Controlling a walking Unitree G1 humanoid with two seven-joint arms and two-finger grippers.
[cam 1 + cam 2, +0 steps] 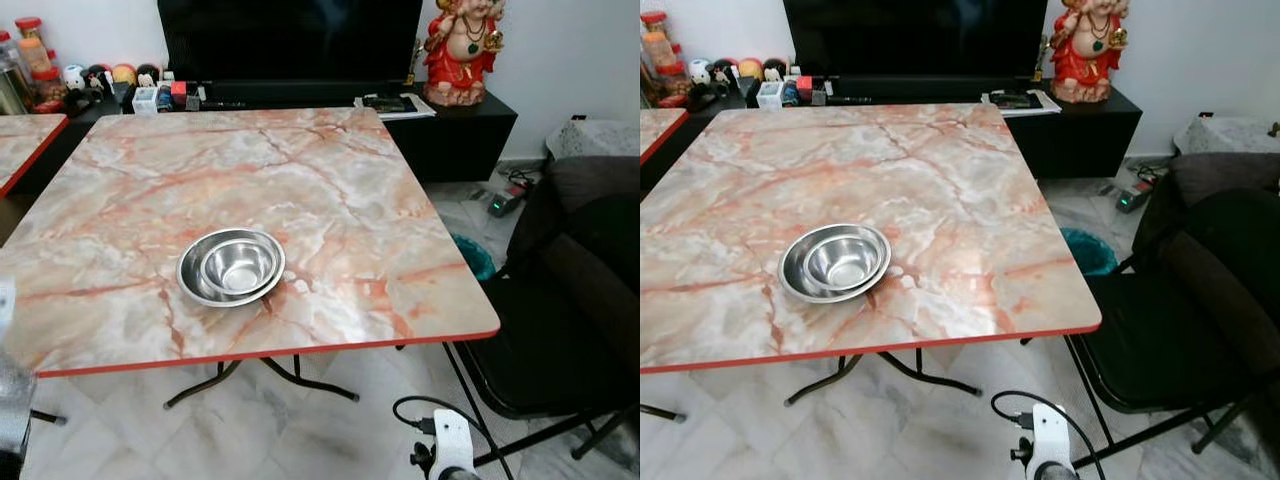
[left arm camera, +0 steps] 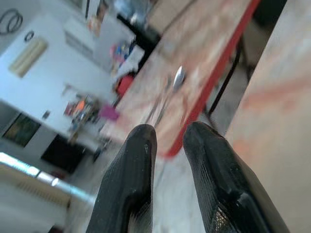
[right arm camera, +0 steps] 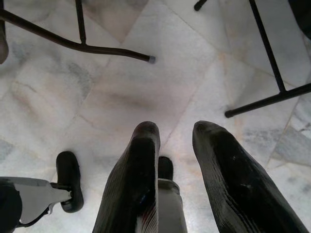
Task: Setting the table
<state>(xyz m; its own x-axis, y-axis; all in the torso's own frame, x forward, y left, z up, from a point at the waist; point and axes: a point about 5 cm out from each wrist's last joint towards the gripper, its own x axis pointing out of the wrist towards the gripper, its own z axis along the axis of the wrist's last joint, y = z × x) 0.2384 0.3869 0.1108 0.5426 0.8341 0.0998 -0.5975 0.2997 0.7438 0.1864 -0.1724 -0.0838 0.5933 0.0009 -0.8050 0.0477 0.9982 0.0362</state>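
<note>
Two steel bowls (image 1: 231, 266), one nested inside the other, sit on the marble-patterned table (image 1: 350, 190), left of centre and near its red front edge. My left gripper (image 2: 167, 133) is raised above table height near the table's front-left corner, open with nothing between its black fingers. It looks toward a second red-edged table (image 2: 194, 43) where blurred cutlery (image 2: 177, 77) lies. My right gripper (image 3: 177, 128) points down at the tiled floor (image 3: 146, 87) near the table's metal legs, open and holding nothing. Part of the right arm (image 1: 450, 450) shows below the table's front edge.
A black folding chair (image 1: 560, 330) stands close to the table's right side, with a teal bin (image 1: 472, 255) behind it. At the back are a black TV cabinet (image 1: 460, 130), a red statue (image 1: 462, 50) and jars (image 1: 30, 60). The second table (image 1: 25, 140) sits at the far left.
</note>
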